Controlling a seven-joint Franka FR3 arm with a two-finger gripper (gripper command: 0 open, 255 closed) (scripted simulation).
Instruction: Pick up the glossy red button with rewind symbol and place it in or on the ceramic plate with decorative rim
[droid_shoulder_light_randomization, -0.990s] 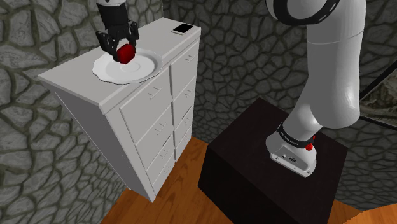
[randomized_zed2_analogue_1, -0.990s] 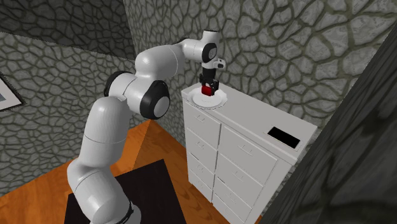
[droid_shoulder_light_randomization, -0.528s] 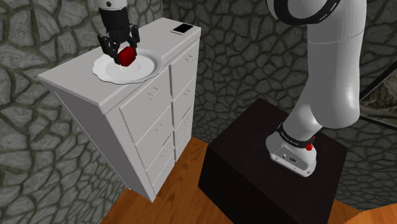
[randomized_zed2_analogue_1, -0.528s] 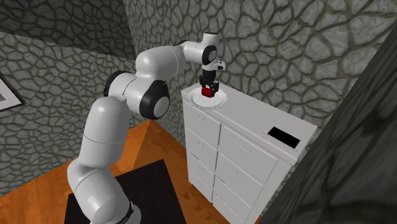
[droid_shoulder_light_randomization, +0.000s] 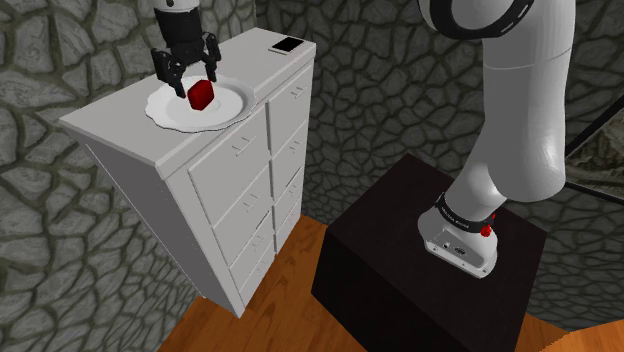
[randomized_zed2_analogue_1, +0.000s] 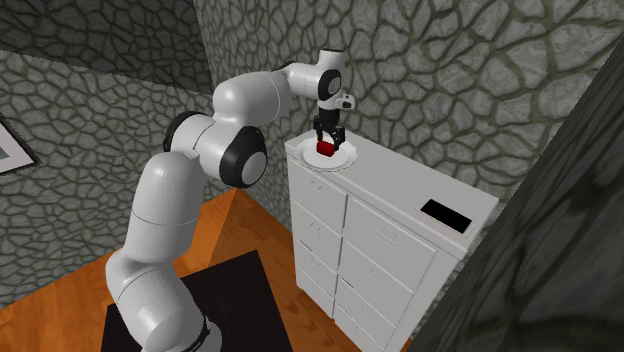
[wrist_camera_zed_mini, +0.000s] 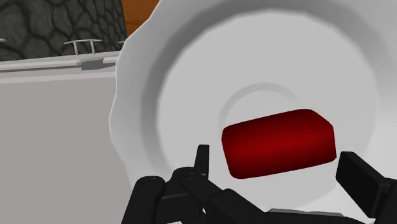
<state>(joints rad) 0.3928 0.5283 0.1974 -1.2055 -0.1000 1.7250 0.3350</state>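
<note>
Red button (droid_shoulder_light_randomization: 201, 94) lies in the middle of the white plate (droid_shoulder_light_randomization: 232, 106) w/ wavy rim, resting on its well. Plate sits on top of a white drawer cabinet (droid_shoulder_light_randomization: 240, 200). Gripper (droid_shoulder_light_randomization: 190, 75) hangs just above the plate, jaws wide apart, holding nothing; in wrist view the button sits between the fingers (wrist_camera_zed_mini: 202, 159), not touched by either. Black phone (droid_shoulder_light_randomization: 287, 45) on same cabinet top, well apart from the plate. Black stand (droid_shoulder_light_randomization: 400, 270) on wood floor, well apart from the plate.
</note>
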